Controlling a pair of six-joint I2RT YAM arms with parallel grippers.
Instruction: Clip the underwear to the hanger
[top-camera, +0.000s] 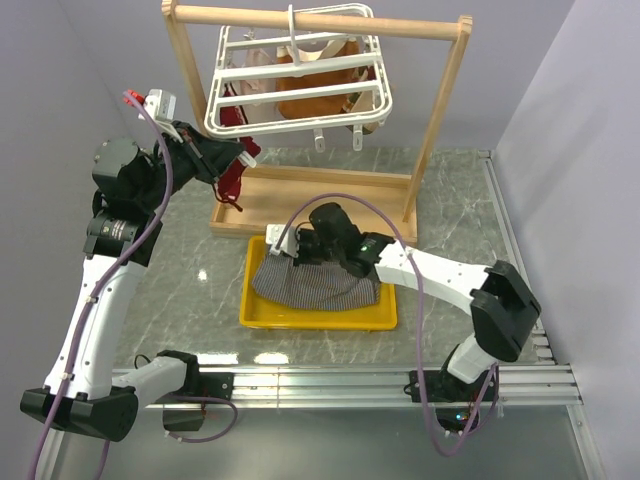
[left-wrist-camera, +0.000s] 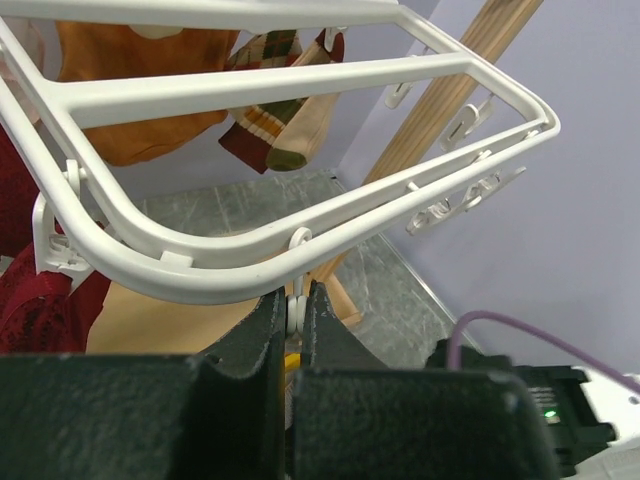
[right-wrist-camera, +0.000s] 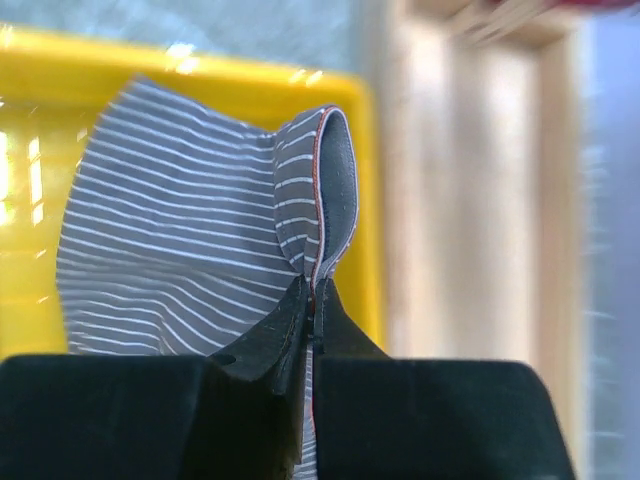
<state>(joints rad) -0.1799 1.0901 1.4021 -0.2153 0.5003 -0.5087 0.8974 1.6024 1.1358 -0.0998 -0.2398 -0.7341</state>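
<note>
Right claw (right-wrist-camera: 312, 295) clamped on underwear (right-wrist-camera: 170, 240) hem fold; left claw (left-wrist-camera: 293, 292) pinching hanger (left-wrist-camera: 300, 75) clip (left-wrist-camera: 297, 318). Risk: shallow bite, cloth may slip out on lift from tray (right-wrist-camera: 40, 60).

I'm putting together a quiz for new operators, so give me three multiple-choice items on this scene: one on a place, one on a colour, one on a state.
1. Where does the grey striped cloth underwear mostly lie?
A. in the yellow plastic tray
B. over the wooden rail
C. on the grey tabletop

2. What colour is the rectangular plastic grid hanger?
A. black
B. white
C. blue

3. What is the right gripper doing?
A. open above the cloth
B. shut on nothing
C. shut on a fold of the underwear

Answers:
1 A, the cloth is spread inside the tray's walls.
2 B, its bars show white.
3 C, the right wrist view shows it pinching a raised fold.
</note>
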